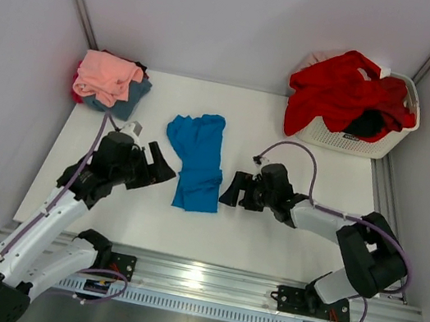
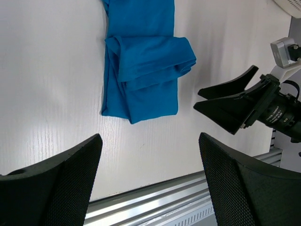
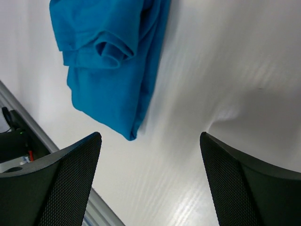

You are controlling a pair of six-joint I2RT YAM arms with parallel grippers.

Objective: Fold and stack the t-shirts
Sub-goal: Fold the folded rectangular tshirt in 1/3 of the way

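While the white surface [image 1: 283, 248] carries everything, the slatted basket [image 1: 327, 137] at its far right corner holds a red tee [image 1: 336, 86] and a black tee [image 1: 365, 122], both unfolded. A finished stack [image 1: 111, 80], salmon pink on top, sits at the far left corner. Midway between them, the bright blue t-shirt [image 1: 196, 162] lies folded lengthwise into a narrow strip. The left hand [image 1: 162, 167] and right hand [image 1: 231, 189] flank it, both released and grasping nothing. The fold looks half done. Next, I judge, the hands need to grip one short end and double it over.
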